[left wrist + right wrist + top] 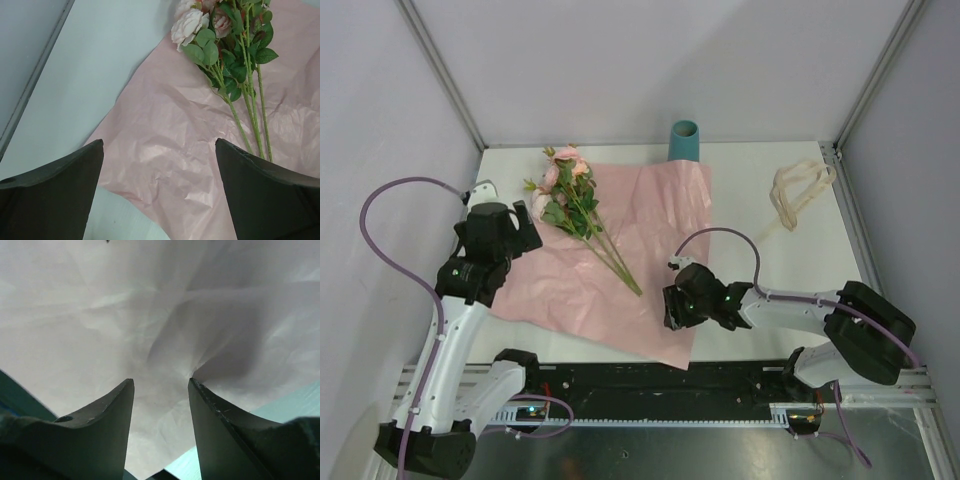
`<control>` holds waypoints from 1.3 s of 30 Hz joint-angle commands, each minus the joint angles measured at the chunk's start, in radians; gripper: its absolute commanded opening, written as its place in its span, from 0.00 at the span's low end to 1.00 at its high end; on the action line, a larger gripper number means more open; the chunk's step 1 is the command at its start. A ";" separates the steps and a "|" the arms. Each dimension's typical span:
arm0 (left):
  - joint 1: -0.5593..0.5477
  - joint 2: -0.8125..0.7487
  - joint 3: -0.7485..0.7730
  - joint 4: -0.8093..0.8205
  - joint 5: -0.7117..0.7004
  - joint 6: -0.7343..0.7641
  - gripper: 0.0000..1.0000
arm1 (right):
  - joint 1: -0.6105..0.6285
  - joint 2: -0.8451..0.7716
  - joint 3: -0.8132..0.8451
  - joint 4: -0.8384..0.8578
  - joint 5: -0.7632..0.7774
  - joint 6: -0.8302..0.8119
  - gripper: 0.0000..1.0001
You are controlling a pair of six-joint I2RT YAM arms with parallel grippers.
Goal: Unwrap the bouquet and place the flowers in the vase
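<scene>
Right jaws hang part-open low over the paper sheet (165,315), gripping nothing; left jaws hang wide open, the flowers (220,50) ahead-right of them. Unwrapping looks done; next, one pair must close on the stems (250,120) and reach the vase (685,140) beyond.

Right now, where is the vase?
In the top view, the vase stands at the far edge of the table, just behind the pink paper, left of the cream ribbon.
</scene>
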 commanded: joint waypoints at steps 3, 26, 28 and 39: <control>-0.005 0.000 -0.008 0.026 -0.033 -0.009 0.97 | 0.024 0.022 0.012 0.029 0.178 -0.013 0.52; -0.004 -0.021 -0.019 0.047 0.013 -0.015 0.96 | -0.117 0.491 0.718 0.307 0.069 -0.207 0.43; -0.004 -0.021 -0.019 0.047 0.015 -0.014 0.96 | -0.112 0.555 0.781 0.286 0.092 -0.217 0.43; -0.004 -0.017 -0.020 0.048 0.019 -0.017 0.96 | -0.043 0.785 1.042 0.177 0.266 -0.326 0.40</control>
